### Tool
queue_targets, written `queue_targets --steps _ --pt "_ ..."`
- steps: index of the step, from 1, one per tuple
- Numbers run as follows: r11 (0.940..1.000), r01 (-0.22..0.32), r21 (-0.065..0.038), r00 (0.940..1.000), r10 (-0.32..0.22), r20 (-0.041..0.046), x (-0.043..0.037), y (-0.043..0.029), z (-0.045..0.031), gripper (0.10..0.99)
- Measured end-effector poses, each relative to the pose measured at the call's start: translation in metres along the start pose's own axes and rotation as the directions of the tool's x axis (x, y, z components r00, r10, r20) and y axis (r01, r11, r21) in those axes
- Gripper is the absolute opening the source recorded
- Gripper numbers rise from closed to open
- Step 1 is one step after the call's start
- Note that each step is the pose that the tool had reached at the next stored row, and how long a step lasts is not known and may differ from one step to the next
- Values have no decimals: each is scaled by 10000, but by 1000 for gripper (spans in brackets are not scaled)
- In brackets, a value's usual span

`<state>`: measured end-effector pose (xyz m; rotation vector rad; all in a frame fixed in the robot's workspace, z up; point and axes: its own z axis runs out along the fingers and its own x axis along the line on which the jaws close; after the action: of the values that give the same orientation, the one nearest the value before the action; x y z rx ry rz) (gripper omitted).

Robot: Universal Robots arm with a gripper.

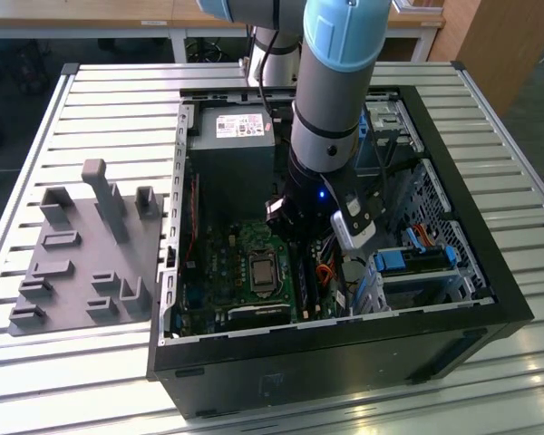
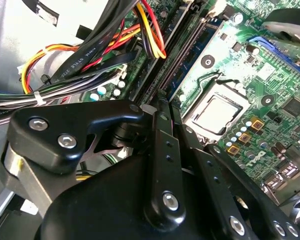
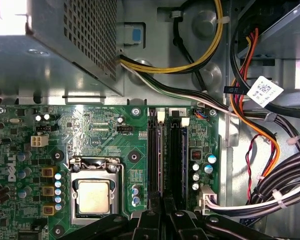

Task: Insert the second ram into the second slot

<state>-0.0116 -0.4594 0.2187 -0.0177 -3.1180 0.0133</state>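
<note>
My gripper point(image 3: 162, 207) reaches deep into the open computer case point(image 1: 254, 362), its fingertips point(image 2: 160, 106) close together right over the memory slots beside the processor socket point(image 3: 94, 195). The second ram point(image 3: 160, 160) shows edge-on as a thin strip. It runs from between the fingertips along the slot nearer the socket, and the gripper is shut on it. The neighbouring slot point(image 3: 176, 160) looks dark and bare. In the second wrist view a bluish board edge point(image 2: 187, 65) lies along the slots. In the exterior view the wrist covers the gripper point(image 1: 313, 261).
Bundled cables point(image 3: 275, 170) crowd the side of the slots away from the socket. The power supply box point(image 3: 65, 45) stands beyond the slots' far ends. Blue drive brackets point(image 1: 417, 258) sit at the exterior view's right. A grey fixture plate point(image 1: 82, 254) lies outside the case.
</note>
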Motion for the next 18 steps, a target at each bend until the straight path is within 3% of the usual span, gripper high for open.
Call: queue_targets --steps 18 --pt "10000 0 0 10000 0 -13 0 0 14 137"
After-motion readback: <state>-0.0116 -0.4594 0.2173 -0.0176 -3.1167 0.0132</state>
